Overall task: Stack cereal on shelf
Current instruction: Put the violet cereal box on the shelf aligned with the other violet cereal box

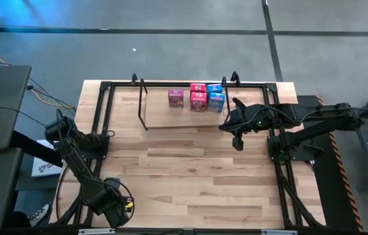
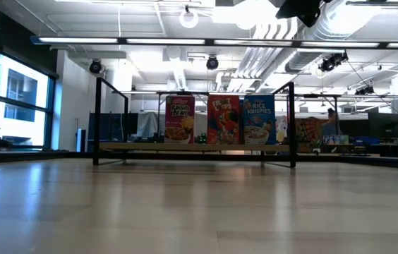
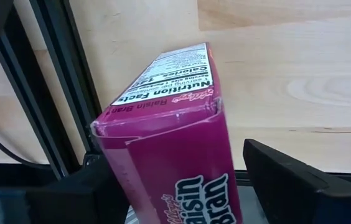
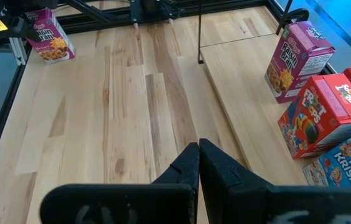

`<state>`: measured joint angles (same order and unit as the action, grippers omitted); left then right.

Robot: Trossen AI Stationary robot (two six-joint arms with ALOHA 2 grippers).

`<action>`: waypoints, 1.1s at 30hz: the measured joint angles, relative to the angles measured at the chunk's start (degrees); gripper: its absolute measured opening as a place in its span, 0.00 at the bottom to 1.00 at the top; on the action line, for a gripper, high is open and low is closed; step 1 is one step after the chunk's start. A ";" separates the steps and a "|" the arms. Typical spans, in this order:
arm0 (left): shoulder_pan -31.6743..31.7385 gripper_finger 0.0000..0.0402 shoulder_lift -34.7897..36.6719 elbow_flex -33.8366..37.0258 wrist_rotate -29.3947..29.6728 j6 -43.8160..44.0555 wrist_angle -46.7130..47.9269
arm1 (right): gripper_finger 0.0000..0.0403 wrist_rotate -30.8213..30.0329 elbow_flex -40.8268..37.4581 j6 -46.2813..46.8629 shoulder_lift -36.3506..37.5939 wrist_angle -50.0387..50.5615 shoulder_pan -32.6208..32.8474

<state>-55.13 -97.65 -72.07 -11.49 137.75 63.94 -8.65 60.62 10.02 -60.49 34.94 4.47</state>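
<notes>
Five cereal boxes stand upright on the shelf's wooden board (image 1: 161, 121): a purple Raisin Bran (image 1: 175, 98), two red ones (image 1: 198, 96) and two blue Rice Krispies (image 1: 216, 96). Some of them also show in the low view (image 2: 220, 120) and the right wrist view (image 4: 318, 115). My left gripper (image 1: 115, 205) is at the table's near left corner, closing on another purple Raisin Bran box (image 3: 175, 143), which also shows in the right wrist view (image 4: 48, 34). My right gripper (image 4: 198, 155) is shut and empty, above the table just in front of the shelf's right end (image 1: 237, 140). My left gripper has the purple Raisin Bran box between its two fingers (image 3: 287, 180), one on each of two opposite sides (image 3: 110, 180). The box sticks out ahead of the fingers and stands tilted (image 4: 51, 37). Whether its lower end rests on the table, I cannot tell.
The shelf's thin black wire frame (image 1: 142, 104) rises at both ends of the board. Black rails (image 1: 102, 117) run along the tabletop's left, right and far edges. Bare wooden tabletop (image 1: 190, 176) lies between the shelf and the near edge.
</notes>
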 joint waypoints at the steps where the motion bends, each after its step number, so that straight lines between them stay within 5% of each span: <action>1: 0.00 0.67 0.00 0.00 0.00 0.00 0.00 | 0.00 -0.03 0.00 0.00 0.00 0.00 0.00; 11: 0.00 0.44 0.24 0.00 0.08 -2.08 0.00 | 0.00 -0.12 0.00 -0.02 0.00 0.00 0.00; 18: 2.39 0.40 5.46 0.00 3.41 -9.74 0.48 | 0.00 -0.58 0.00 -0.02 0.00 0.00 0.00; 26: 12.18 0.40 15.73 0.00 7.82 -36.96 0.55 | 0.00 -0.62 0.00 -0.02 0.00 -0.02 0.00; 33: 28.74 0.39 20.03 0.00 9.62 -64.32 -0.09 | 0.00 -1.02 0.00 -0.02 0.00 -0.02 0.01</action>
<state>-26.39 -77.62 -72.07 -1.86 73.44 63.85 -9.67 60.62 10.00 -60.49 34.92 4.48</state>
